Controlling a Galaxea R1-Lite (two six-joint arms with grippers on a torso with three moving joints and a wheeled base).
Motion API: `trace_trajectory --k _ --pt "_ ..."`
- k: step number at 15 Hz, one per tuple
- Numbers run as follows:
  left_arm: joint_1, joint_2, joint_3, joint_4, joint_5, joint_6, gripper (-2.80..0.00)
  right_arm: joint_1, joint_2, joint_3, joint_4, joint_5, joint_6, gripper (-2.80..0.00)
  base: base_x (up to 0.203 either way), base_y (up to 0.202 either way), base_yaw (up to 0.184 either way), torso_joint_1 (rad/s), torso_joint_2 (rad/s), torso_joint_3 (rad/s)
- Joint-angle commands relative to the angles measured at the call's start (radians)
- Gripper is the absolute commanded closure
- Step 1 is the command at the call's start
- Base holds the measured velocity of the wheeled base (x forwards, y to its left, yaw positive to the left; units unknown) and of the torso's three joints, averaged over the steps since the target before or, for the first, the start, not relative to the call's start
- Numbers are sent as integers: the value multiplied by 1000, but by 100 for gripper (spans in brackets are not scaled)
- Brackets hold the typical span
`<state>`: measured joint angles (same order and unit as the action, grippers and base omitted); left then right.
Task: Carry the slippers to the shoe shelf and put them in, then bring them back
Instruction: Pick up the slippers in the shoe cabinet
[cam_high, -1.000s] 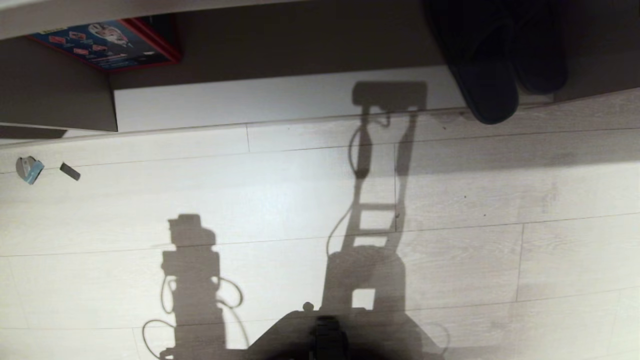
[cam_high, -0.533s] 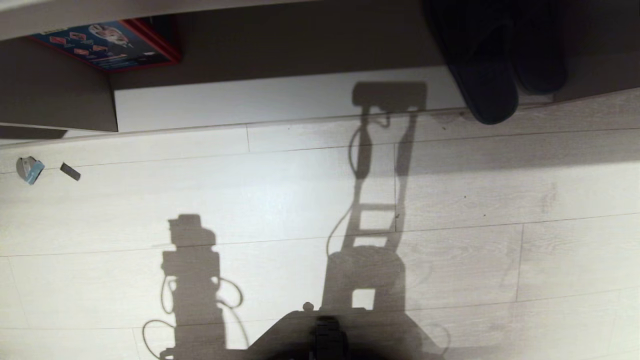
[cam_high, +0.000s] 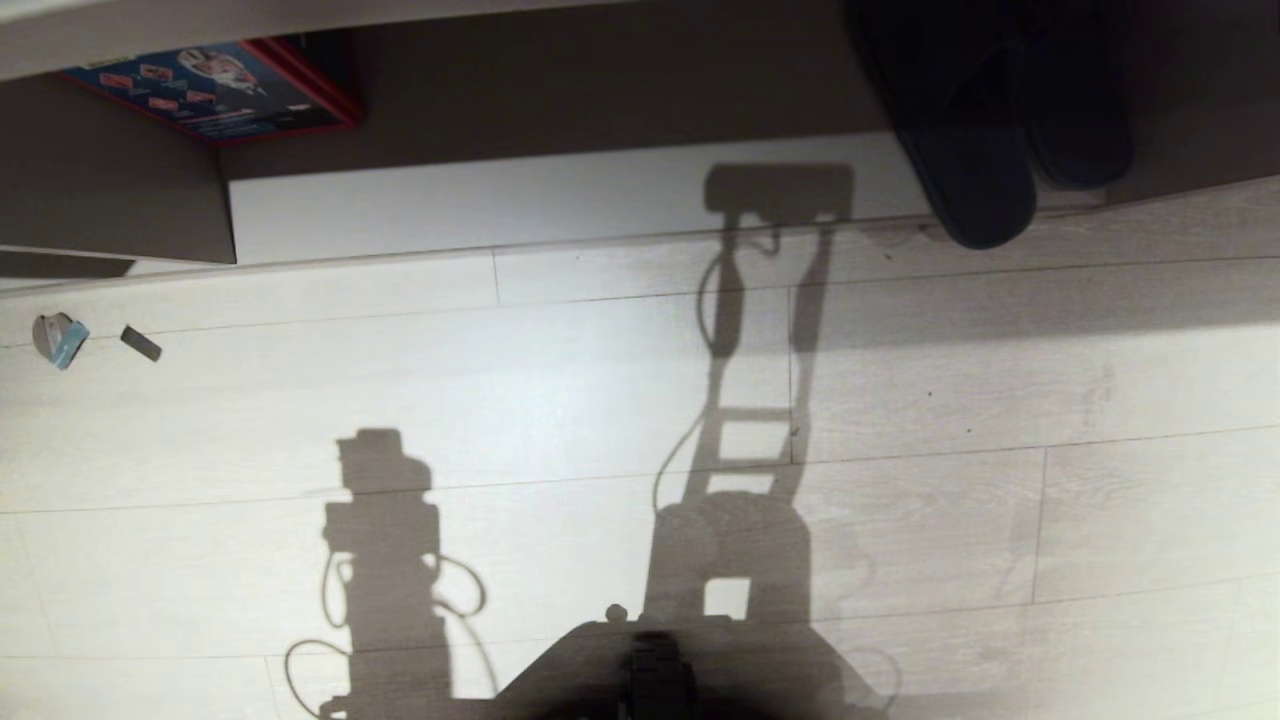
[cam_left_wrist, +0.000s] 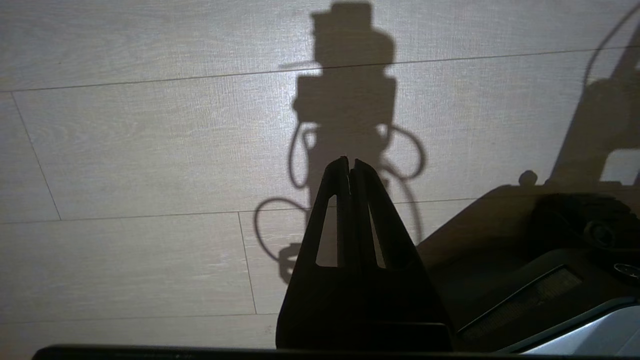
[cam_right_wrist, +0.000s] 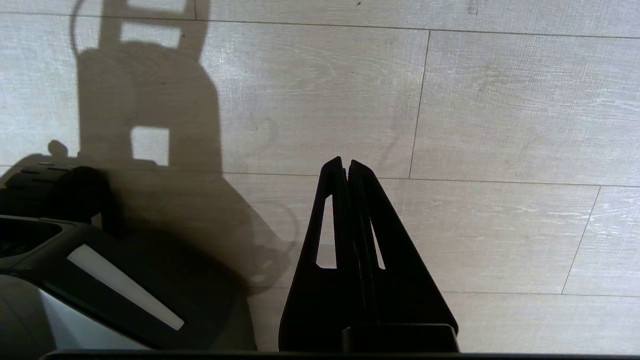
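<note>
The slippers (cam_high: 985, 130), a dark pair lying side by side, sit in the shoe shelf (cam_high: 600, 90) near its right end as the head view shows it, on the pale base board (cam_high: 500, 205). The heel of the left slipper juts over the front edge of that board onto the floor (cam_high: 1000, 400), while the other one lies further in, and their toes point into the shadowed compartment. Nothing grips or touches them. Toward the shelf's left end, a flat box with a red rim and a blue printed face (cam_high: 210, 90) lies inside, just beyond the upright divider (cam_high: 110, 200). On the pale plank floor in front of the shelf's left corner lie two small scraps, one grey and blue (cam_high: 58, 340) and one dark (cam_high: 140, 343), near each other but apart. The robot's own shadow falls across the floor. The left end effector (cam_left_wrist: 349, 162) hangs over bare floor beside the robot's base, its fingers pressed together and pinching nothing. The right end effector (cam_right_wrist: 346, 162) likewise hangs over bare planks on the other side of the base, fingers pressed together and empty, well apart from the slippers.
</note>
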<state>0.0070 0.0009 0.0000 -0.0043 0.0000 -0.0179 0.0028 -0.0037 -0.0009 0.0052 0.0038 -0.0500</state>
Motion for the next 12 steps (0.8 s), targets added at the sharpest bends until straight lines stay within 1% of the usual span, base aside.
trace_trajectory --k 1,12 --pt "1 1 0 0 0 -1 0 0 5 1 1 1 -10 0 0 0 0 0 0 0" --pt "-1 1 0 0 0 -1 0 0 5 1 1 1 -9 0 0 0 0 0 0 0"
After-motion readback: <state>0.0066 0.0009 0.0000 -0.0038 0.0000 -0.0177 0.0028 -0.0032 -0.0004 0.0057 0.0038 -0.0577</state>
